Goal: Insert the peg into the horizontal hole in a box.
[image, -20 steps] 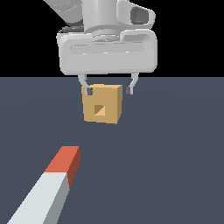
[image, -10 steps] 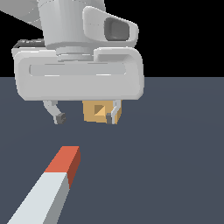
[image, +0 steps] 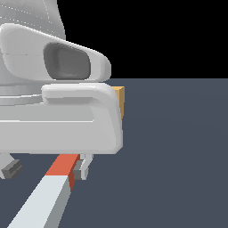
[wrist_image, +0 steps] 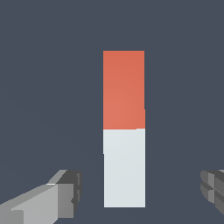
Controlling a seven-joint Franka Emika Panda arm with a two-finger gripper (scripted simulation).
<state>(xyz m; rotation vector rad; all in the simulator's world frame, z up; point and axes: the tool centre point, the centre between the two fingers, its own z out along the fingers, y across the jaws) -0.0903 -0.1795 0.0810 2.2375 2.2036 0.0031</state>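
Red at one end and pale grey along the rest, the peg [wrist_image: 124,131] lay flat on the dark tabletop [image: 178,156], and your tool [image: 44,168] hung over it with its fingers [wrist_image: 65,192] spread wide apart, one on each side, touching nothing. You could see only a tan corner of the box [image: 119,100] past the tool's white body in the exterior view, farther back on the tabletop, its hole hidden.

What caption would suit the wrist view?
Open tool poised above the peg, its fingers either side of the white end.
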